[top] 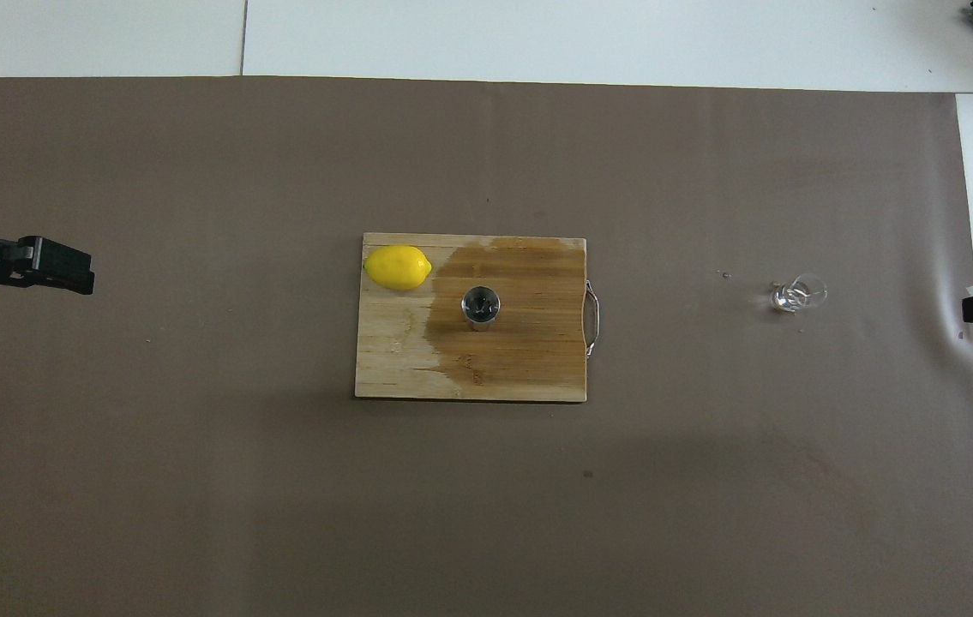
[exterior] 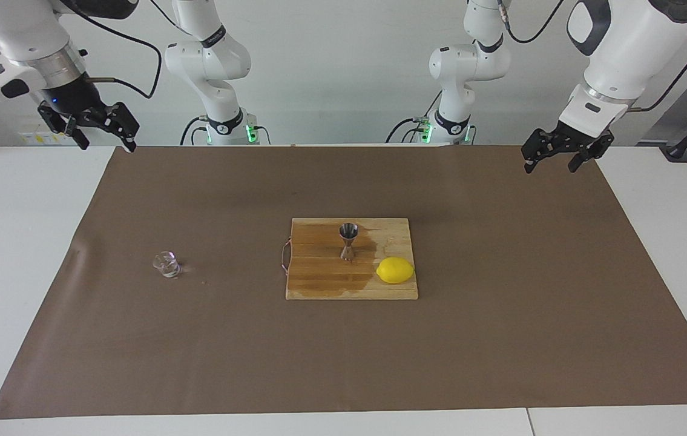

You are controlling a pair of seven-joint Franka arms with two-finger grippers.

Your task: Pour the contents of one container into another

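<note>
The small clear glass cup (exterior: 166, 264) (top: 797, 295) stands on the brown mat toward the right arm's end of the table. The steel hourglass jigger (exterior: 348, 241) (top: 481, 307) stands upright on the wooden cutting board (exterior: 319, 284) (top: 400, 360) at the middle. My right gripper (exterior: 107, 144) hangs open and empty in the air over the mat's edge at its own end, well apart from the cup. My left gripper (exterior: 550, 166) hangs open and empty over the mat's edge at the left arm's end. Both arms wait.
A yellow lemon (exterior: 395, 270) (top: 398, 266) lies on the board beside the jigger, toward the left arm's end. A dark wet patch covers much of the board around the jigger. A metal handle (top: 593, 319) sticks out of the board's edge toward the cup.
</note>
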